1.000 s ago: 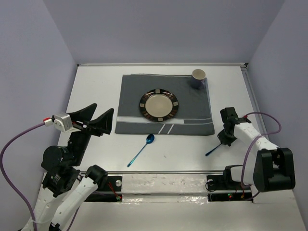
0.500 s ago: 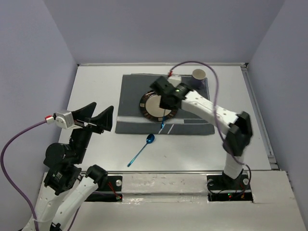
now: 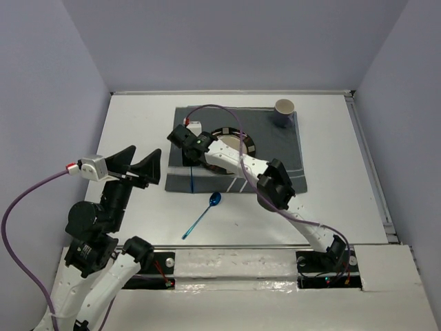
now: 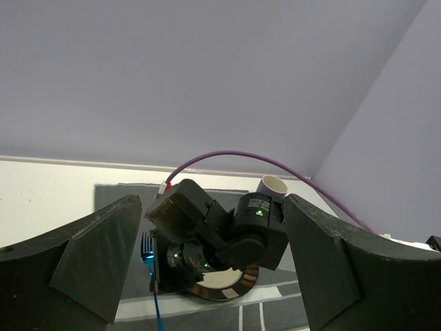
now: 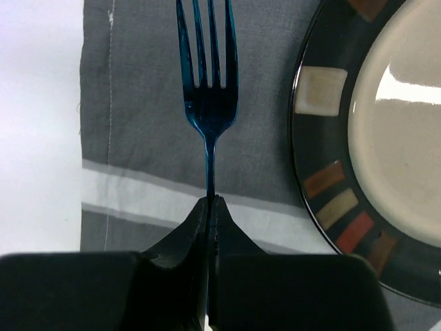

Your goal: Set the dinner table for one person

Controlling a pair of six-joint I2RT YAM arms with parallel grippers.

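Observation:
My right gripper (image 3: 190, 160) reaches across the dark grey striped placemat (image 3: 282, 155) on the white dinner table (image 3: 138, 124). It is shut on the handle of a blue fork (image 3: 191, 181). In the right wrist view the jaws (image 5: 210, 201) pinch the thin handle. The fork (image 5: 209, 103) points ahead, low over the mat, just left of the dark-rimmed plate (image 5: 386, 152). I cannot tell if it touches the cloth. The plate (image 3: 241, 141) is partly hidden by the arm. A blue spoon (image 3: 204, 212) lies on the table in front of the mat. My left gripper (image 3: 149, 154) is open, empty and raised at the left.
A cup (image 3: 284, 110) stands at the mat's far right corner and shows in the left wrist view (image 4: 273, 186). Lavender walls close the table on three sides. The right arm's elbow (image 3: 275, 183) hangs over the mat's near right part.
My right arm has swung from the table's right side, over the plate, to the left part of the placemat, carrying the fork. The left arm has barely moved.

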